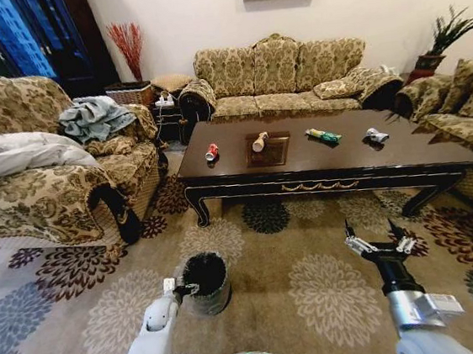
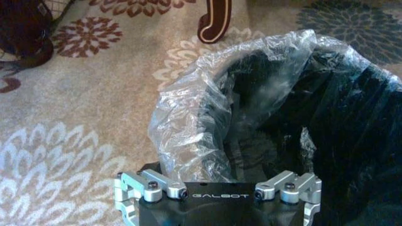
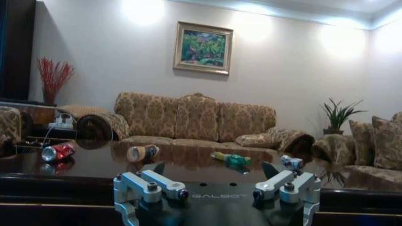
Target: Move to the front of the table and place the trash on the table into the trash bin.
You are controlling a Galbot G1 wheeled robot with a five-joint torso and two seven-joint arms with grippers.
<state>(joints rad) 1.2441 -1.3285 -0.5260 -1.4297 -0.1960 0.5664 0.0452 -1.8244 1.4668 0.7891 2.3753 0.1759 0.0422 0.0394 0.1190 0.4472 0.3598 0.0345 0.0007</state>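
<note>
The table stands ahead, in front of the sofa. The trash lies on it in a row: a red can, a tan bottle, a green-yellow packet and a silver-white wrapper. The black trash bin with its clear bag stands on the carpet. My left gripper is open at the bin's near rim, the bag's edge between its jaws. My right gripper hangs open and empty short of the table's front edge.
An armchair with a heap of cloth stands to the left, and another sofa to the right. A wicker basket sits in the far left corner. Patterned carpet lies open between me and the table.
</note>
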